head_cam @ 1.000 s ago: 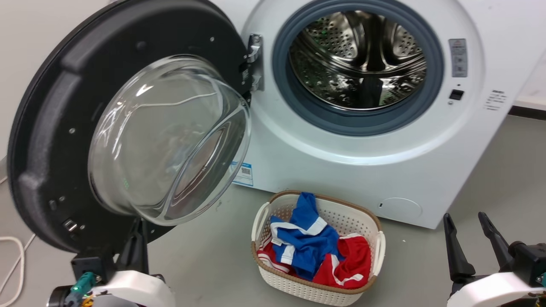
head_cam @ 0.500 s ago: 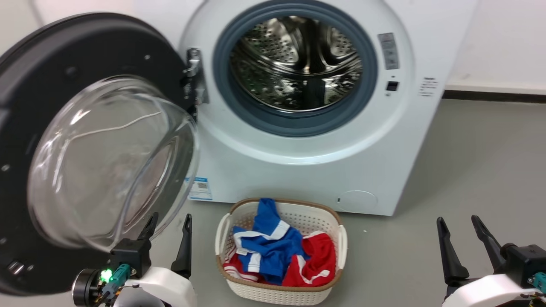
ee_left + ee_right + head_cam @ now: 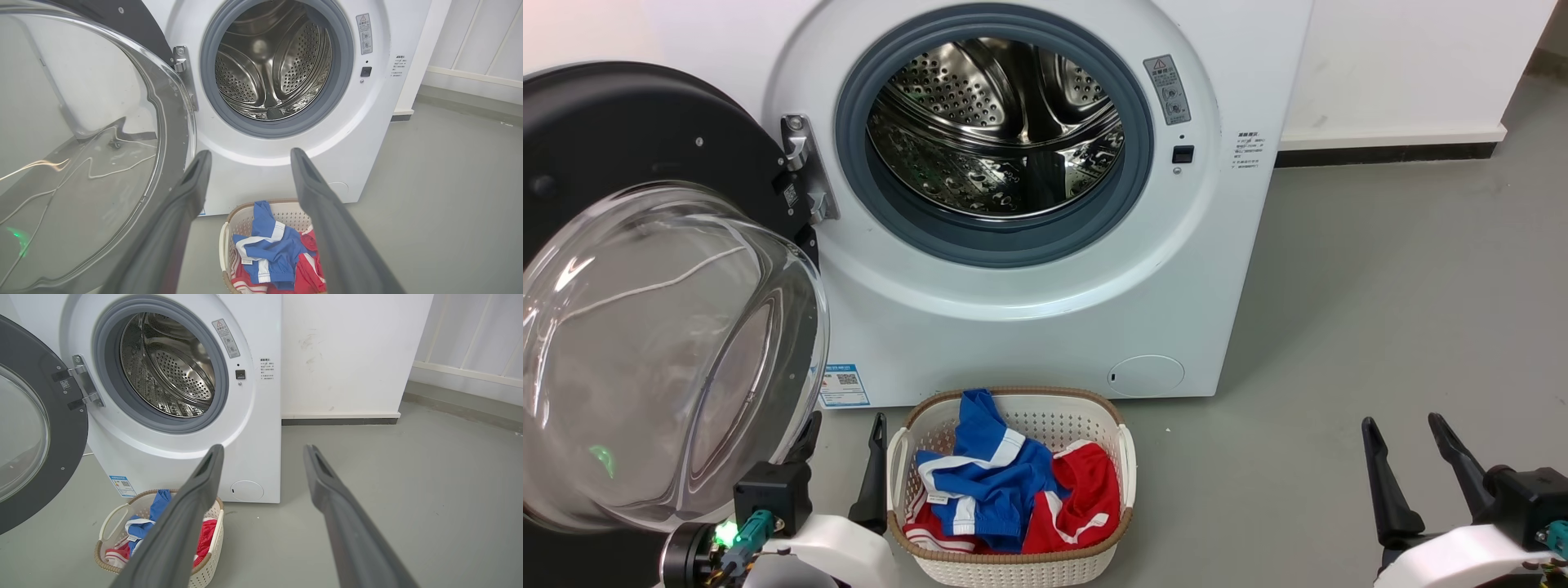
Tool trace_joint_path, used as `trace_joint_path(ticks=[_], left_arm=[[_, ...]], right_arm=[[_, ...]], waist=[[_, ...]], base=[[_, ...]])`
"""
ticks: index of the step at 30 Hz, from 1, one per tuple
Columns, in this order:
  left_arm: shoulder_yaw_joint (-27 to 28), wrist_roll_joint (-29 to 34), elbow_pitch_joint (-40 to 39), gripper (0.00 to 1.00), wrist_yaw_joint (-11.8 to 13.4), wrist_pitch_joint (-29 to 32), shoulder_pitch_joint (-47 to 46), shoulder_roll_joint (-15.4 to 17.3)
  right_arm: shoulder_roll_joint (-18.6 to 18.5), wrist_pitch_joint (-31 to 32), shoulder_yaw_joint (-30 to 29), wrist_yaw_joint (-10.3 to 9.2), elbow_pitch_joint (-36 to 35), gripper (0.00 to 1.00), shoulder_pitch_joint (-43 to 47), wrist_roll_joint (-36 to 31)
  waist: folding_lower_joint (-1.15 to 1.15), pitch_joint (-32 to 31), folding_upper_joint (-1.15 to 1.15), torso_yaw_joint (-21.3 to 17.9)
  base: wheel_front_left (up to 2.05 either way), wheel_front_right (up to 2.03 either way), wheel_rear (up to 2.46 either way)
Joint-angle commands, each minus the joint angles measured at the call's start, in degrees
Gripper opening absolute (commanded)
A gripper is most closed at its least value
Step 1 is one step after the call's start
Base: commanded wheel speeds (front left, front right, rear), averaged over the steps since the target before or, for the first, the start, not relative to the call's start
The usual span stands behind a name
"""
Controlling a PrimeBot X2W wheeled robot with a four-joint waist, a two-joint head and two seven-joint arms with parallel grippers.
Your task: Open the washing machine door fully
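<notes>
Hovering low, left gripper and right gripper gape.

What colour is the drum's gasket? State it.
The gasket is blue-grey, clearest in the head view.

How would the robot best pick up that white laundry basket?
Probably by an end handle, coming from above. Each short end of the laundry basket has a white loop standing clear of its wall, slim enough to pinch across. The clothes lie inside, clear of both loops.
</notes>
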Motion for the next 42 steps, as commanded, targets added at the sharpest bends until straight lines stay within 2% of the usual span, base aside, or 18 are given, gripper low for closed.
trace_joint_path(ticks=[1, 19, 28, 29, 32, 42], left_arm=[[0.0, 0.0, 0.2, 1.00, 0.3, -0.2, 0.5, 0.1], [-0.2, -0.4, -0.2, 1.00, 1.3, -0.7, 1.0, 0.4], [-0.5, -0.8, -0.4, 1.00, 1.0, -0.8, 0.4, 0.6], [-0.5, -0.6, -0.2, 0.00, 1.0, -0.7, 0.8, 0.4], [-0.2, -1.9, 0.2, 0.00, 0.6, -0.5, 1.2, -0.3], [3.4, -11.5, 1.3, 0.00, -2.3, 1.4, 0.5, -2.3]], right_arm=[[-0.2, 0.1, -0.1, 0.00, -0.2, 1.00, 0.1, 0.3], [-0.4, -0.3, 0.2, 0.00, 0.3, 1.00, -0.6, 0.6], [-0.4, -0.3, 0.1, 0.01, 0.2, 1.00, -0.6, 0.6], [-0.2, -0.2, 0.1, 0.01, 0.2, 0.00, -0.2, 0.6], [0.0, 0.0, -0.2, 0.01, 1.6, 0.00, -0.5, 2.0], [0.1, 1.0, -0.5, 0.01, 3.8, 0.00, -2.3, 13.9]], waist=[[0.00, 0.0, 0.00, 0.1], [0.00, 0.4, 0.00, 1.7], [0.00, 0.5, 0.00, 1.6], [0.00, 0.5, 0.00, 1.6], [0.00, 0.6, 0.00, 1.6], [0.00, 0.9, 0.00, 1.7]], base=[[0.00, 0.00, 0.00], [0.00, 0.00, 0.00], [0.00, 0.00, 0.00], [0.00, 0.00, 0.00], [0.00, 0.00, 0.00], [0.00, 0.00, 0.00]])
